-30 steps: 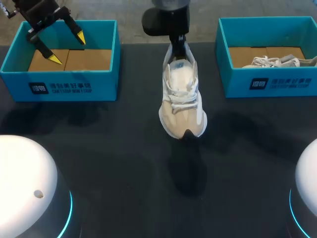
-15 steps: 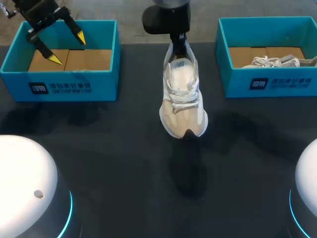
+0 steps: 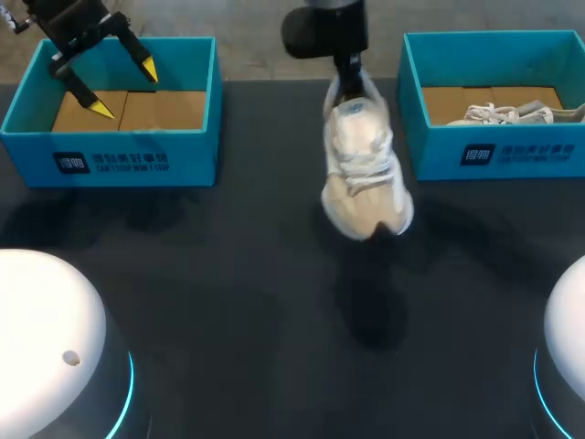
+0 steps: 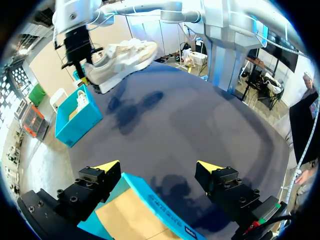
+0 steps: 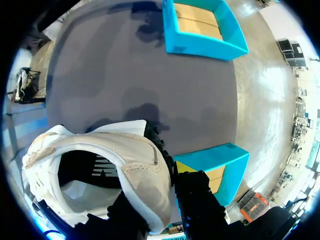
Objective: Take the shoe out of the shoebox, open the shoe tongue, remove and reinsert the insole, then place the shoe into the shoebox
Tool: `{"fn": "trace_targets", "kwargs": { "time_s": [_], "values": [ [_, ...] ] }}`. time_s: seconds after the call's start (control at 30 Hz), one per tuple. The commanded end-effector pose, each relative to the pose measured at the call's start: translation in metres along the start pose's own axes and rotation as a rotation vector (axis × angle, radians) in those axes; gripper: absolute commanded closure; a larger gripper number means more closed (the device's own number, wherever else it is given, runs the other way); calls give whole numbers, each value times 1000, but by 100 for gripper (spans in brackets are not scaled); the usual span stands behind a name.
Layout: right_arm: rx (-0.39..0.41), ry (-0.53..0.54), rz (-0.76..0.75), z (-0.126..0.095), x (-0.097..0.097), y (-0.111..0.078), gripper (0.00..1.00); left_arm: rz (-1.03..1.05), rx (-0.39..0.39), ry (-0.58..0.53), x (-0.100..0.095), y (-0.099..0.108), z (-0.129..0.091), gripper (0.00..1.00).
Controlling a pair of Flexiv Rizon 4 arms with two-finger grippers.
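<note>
R fingers (image 3: 349,66) clamp the heel of the white and tan cloth sneaker (image 3: 366,169), so it hangs up off the dark bench (image 3: 228,274), near the right blue card box (image 3: 494,154). L fingers (image 3: 146,66) are wide apart over the left blue card box (image 3: 110,163), prob. out of the way.

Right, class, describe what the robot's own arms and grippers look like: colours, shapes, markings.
The left gripper is black and blocky, studded with screw heads, and ends in two bright yellow wedge tips. A little red and green shows at one side of it. The right gripper is black too, on a black wrist, and the right arm behind it is glossy white and tubular.
</note>
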State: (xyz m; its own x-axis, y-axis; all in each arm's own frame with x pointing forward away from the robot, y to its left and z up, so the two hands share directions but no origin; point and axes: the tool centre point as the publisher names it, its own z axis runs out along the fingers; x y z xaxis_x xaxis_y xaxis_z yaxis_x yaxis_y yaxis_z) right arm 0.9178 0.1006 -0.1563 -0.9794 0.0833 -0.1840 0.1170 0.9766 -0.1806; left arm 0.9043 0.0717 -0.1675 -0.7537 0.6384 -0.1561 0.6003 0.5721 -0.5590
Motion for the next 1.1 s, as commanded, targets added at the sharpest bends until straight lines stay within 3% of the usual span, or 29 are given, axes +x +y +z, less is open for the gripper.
{"fn": "trace_targets", "kwargs": {
  "time_s": [0.03,0.2,0.63,0.87,1.1],
  "values": [
    [-64,10,-12,14,-22,-37,100,0,-3,-1,1,0,0,0],
    [-79,24,-33,35,-58,-77,100,0,-3,-1,1,0,0,0],
    [-42,-9,-71,60,-137,-166,100,0,-3,-1,1,0,0,0],
    [-31,25,-64,75,-168,-198,100,0,-3,-1,1,0,0,0],
    [-47,44,39,92,-196,-230,100,0,-3,-1,1,0,0,0]
  ]
}}
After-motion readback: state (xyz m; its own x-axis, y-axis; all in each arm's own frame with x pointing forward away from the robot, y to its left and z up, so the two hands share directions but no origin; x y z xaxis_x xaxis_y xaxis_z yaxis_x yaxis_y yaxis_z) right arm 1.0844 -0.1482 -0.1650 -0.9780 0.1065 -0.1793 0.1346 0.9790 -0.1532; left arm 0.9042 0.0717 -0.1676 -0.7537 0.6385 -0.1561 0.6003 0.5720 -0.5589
